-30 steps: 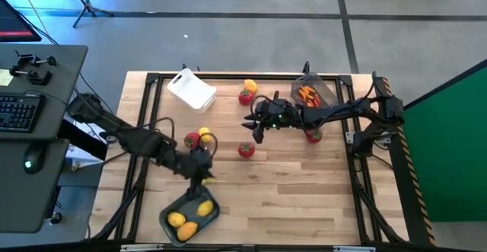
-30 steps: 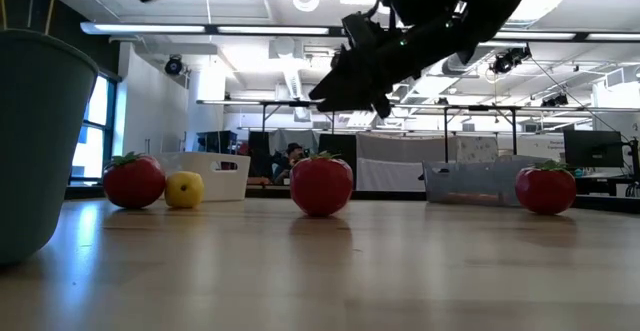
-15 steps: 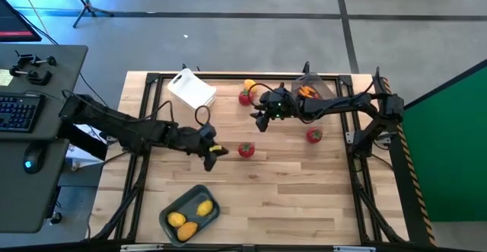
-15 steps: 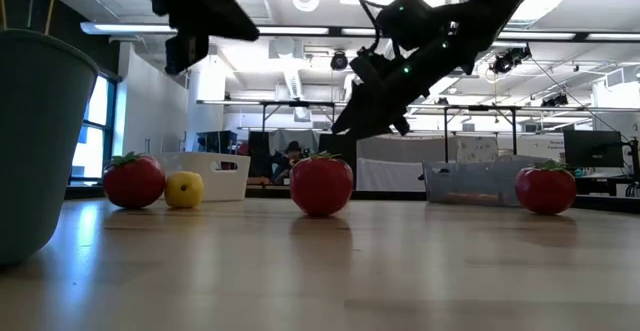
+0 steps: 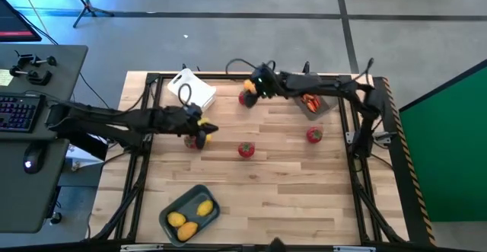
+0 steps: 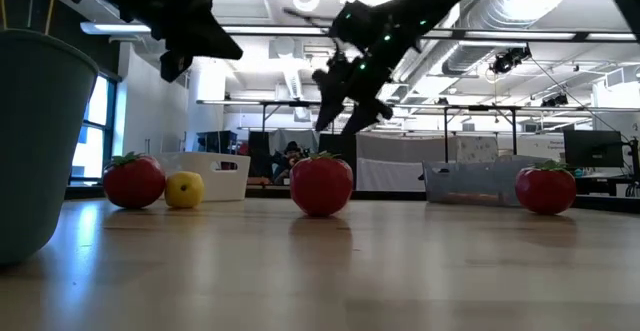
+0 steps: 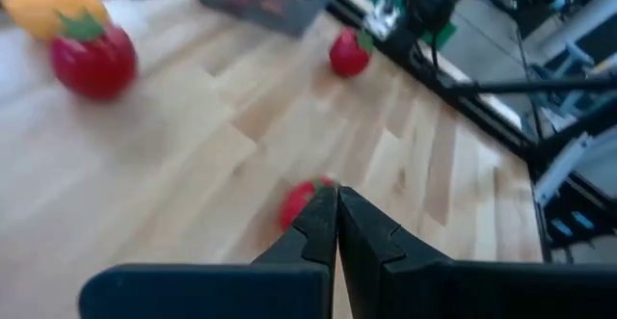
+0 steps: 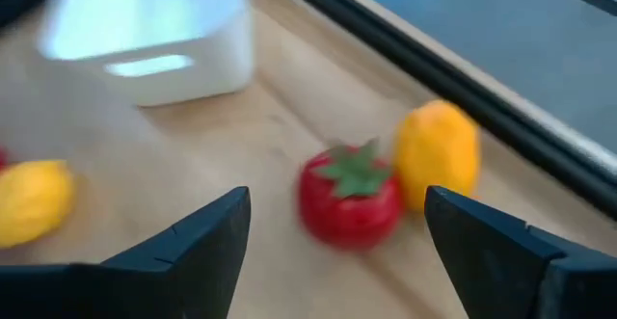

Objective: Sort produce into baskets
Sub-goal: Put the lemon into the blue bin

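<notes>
A red fruit and a yellow-orange fruit lie side by side near the far edge, right of the white basket. My right gripper hangs open just above and short of them. My left gripper is shut and empty. It hovers at the table's left middle, over a red fruit and a yellow fruit. Two more red fruits lie on the wood. The grey-blue basket holds yellow fruits. The dark basket holds orange-red pieces.
A black frame runs around the wooden table's edges. A desk with a keyboard stands off the table's left. Bare wood lies between the grey-blue basket and the near right corner.
My left gripper has moved from above the grey-blue basket toward the far edge, to the red and yellow fruits at the left middle, staying shut. My right gripper has swung from the table's middle toward the far edge, to the red and yellow-orange pair, and has opened wider.
</notes>
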